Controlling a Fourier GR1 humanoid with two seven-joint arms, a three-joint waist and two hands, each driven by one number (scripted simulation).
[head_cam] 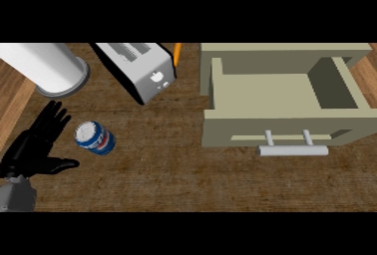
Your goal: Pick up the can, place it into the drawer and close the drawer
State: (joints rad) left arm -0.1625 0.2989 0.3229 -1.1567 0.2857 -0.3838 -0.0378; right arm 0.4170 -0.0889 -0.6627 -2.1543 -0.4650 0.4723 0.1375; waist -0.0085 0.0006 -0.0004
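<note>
The can (95,138) is taken as the landmark; it is seen standing upright on the wooden counter (169,174), with its pale top turned up and to the left and its blue, white and red side turned down and to the right. Its label cannot be read. Just left of the can the left hand (33,147) is seen, with its fingers straight and held up and its thumb stuck out toward the can; nothing is held by it, and a narrow strip of counter is seen between thumb and can. Only a short piece of grey forearm (18,194) is shown below the hand, cut off by the lower edge. The right hand is shown nowhere.

Up and to the left of the can a white cylinder on a grey base (46,67) is found, its top cut off by the upper edge. Up and to the right of the can a silver toaster (140,67) is seen at a slant, also cut at the top; an orange strip (177,54) is glimpsed behind it and cannot be made out.

Well to the right of the can the drawer (283,102) is seen pulled open, its inside bare, its grey handle (293,148) facing down; its cabinet is cut off above
</note>
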